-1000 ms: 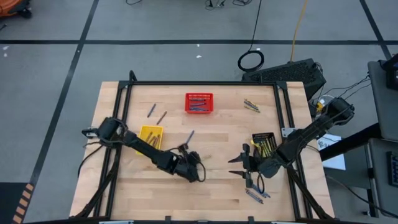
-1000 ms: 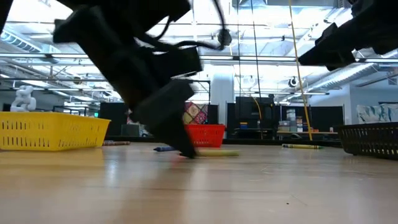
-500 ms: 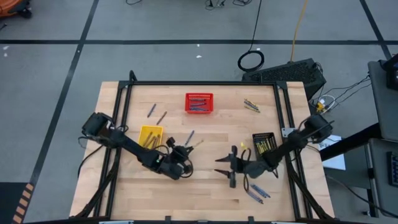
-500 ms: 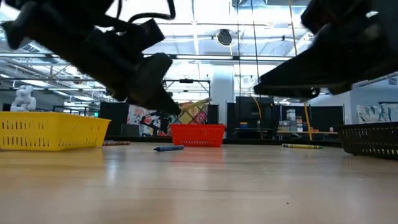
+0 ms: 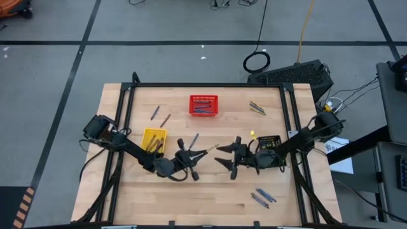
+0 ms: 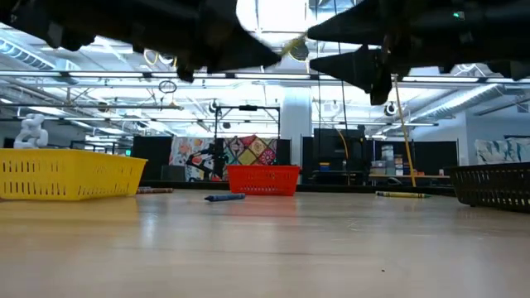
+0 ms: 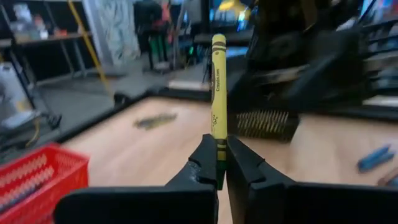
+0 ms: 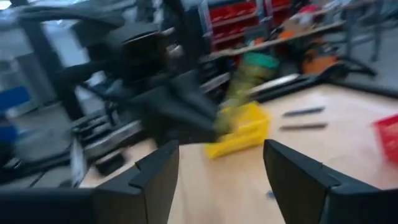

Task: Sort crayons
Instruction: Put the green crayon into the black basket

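While a yellow-green crayon (image 7: 218, 87) is being gripped by its lower end in the clenched left end effector (image 5: 205, 152) and held raised above the middle of the tabletop (image 5: 210, 194), its free end is being offered toward the right end effector (image 5: 224, 153), whose fingers are being held spread apart just beside it. A handover is judged to be the step in hand. For a clean transfer, the free end is best being centred between the spread fingers and gripped fully before the left grip is being released. Other crayons (image 5: 262, 196) are lying scattered on the tabletop
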